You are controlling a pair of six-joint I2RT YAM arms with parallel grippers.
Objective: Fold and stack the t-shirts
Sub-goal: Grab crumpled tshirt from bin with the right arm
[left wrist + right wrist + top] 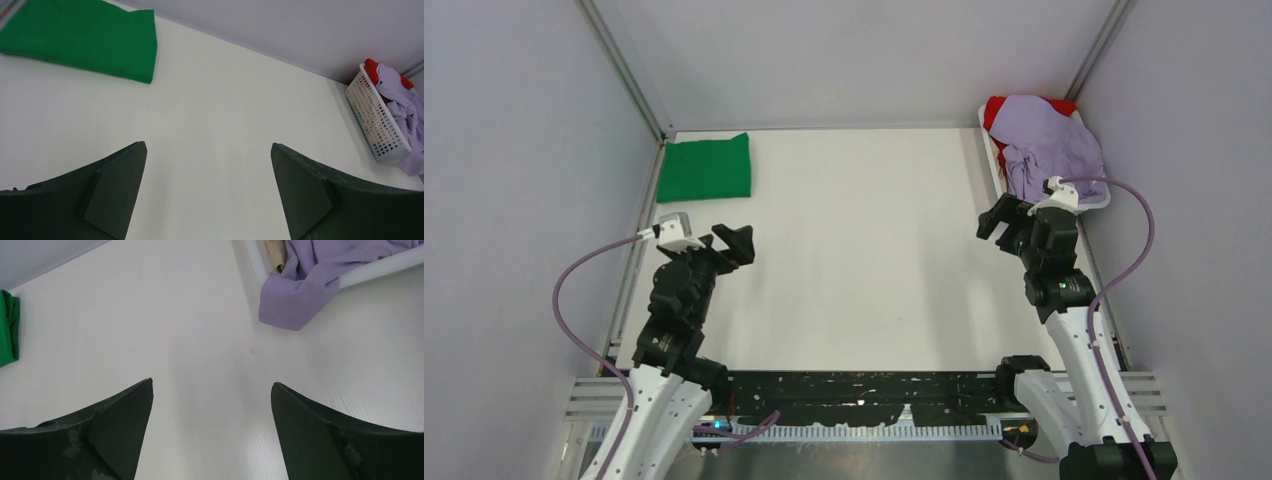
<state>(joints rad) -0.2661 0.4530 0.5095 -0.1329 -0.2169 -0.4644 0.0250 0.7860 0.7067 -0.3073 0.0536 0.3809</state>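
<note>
Basket (375, 120) holds lavender shirt (1049, 140) — far across, green shirt (704, 168) starts our stack; left gripper (734, 250), right gripper (996, 222) gape empty, ready.

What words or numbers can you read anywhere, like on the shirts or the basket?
None: no word, number, brand or sign can be read in any view.
The green t-shirt is plain cloth with no print.
The lavender t-shirt is plain too.
The white basket shows only slats and holes, no label.
</note>
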